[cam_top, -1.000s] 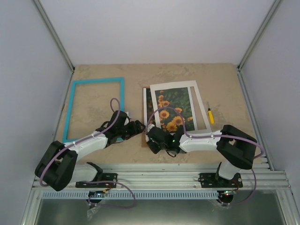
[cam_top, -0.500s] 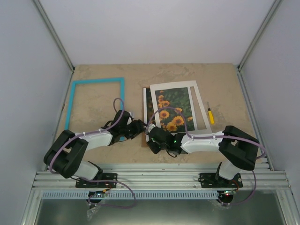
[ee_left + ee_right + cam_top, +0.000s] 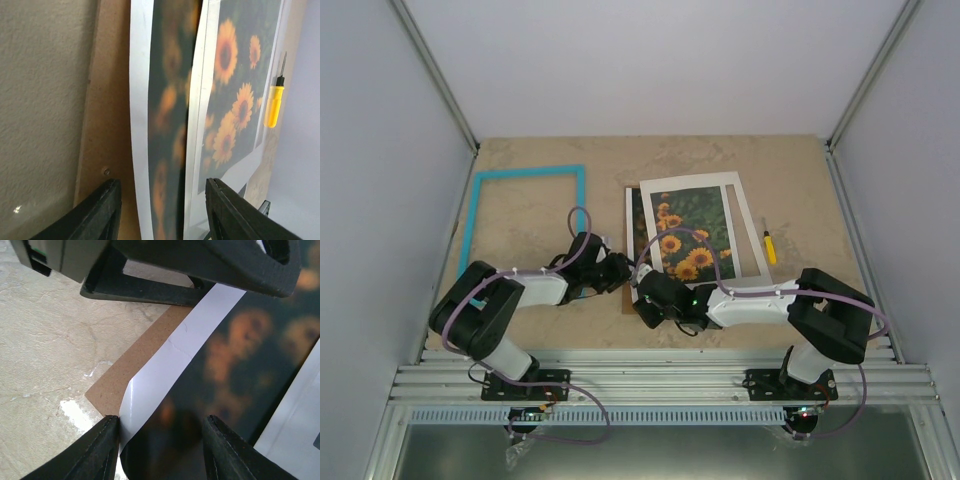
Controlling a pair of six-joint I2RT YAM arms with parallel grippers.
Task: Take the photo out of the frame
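Two grippers meet at the near left corner of the photo (image 3: 692,238), which lies face up right of the table's (image 3: 800,170) middle. It rests on a brown fibreboard panel (image 3: 624,300), and a white mat (image 3: 744,225) lies askew on top of it, covering its right part. The frame (image 3: 530,171) lies flat at the far left, well apart from the photo, with bare table showing through its opening.

From the left, the left gripper (image 3: 623,272) reaches in low over the panel. In the left wrist view its jaws stand apart, and the photo's (image 3: 167,125) near edge runs up between the two fingers (image 3: 100,212), with the white border toward the left finger. The mat's (image 3: 198,120) edge lies toward the right finger.

Just beside it on the right, the right gripper (image 3: 641,289) points at the same corner. In the right wrist view its jaws are also spread, clamped on nothing. The photo's (image 3: 220,365) corner curls up off the panel (image 3: 135,370) and sits between the fingers (image 3: 95,452), close against the left one. Whether it touches that finger cannot be told.

Far to the right, a yellow screwdriver (image 3: 770,246) lies just beside the mat's right edge.
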